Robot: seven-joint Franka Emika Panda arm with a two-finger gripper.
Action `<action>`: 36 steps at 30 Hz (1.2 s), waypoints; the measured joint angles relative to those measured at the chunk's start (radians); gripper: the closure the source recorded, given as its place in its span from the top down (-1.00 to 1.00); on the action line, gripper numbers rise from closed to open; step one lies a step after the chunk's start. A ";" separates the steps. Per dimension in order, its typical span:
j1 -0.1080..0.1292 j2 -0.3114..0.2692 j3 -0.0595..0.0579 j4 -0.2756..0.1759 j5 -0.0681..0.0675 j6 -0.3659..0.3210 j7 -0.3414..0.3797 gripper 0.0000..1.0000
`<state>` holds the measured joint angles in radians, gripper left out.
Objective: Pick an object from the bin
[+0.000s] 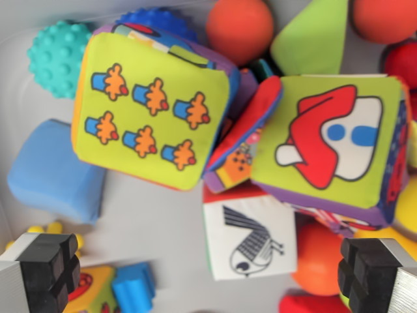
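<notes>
My gripper (208, 274) hangs open above the bin, its two black fingertips (49, 270) at the bottom corners of the wrist view, nothing between them. Straight below the gap lies a white block with a black bird drawing (249, 240). Above it sit two soft fabric cubes: a lime one with several orange-and-blue figures (151, 111) and a lime one with a red and white mushroom shape (329, 140). A small red-edged fabric piece (244, 134) is wedged between them.
The pale grey bin floor (153, 218) shows left of centre. Around it lie a blue foam block (57, 171), a teal knobbly ball (58, 57), a blue knobbly ball (156, 19), orange balls (240, 27), a green cone shape (313, 39), an orange ball (318, 257) and small blue and yellow toys (133, 287).
</notes>
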<state>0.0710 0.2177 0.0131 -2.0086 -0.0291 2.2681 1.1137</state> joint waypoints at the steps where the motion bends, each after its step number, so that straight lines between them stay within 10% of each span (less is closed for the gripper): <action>1: 0.002 0.002 0.000 -0.001 0.000 0.003 0.005 1.00; 36: 0.134 0.198 -0.001 -0.010 -0.001 0.177 0.385 1.00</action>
<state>0.2051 0.4156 0.0125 -2.0182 -0.0298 2.4447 1.4990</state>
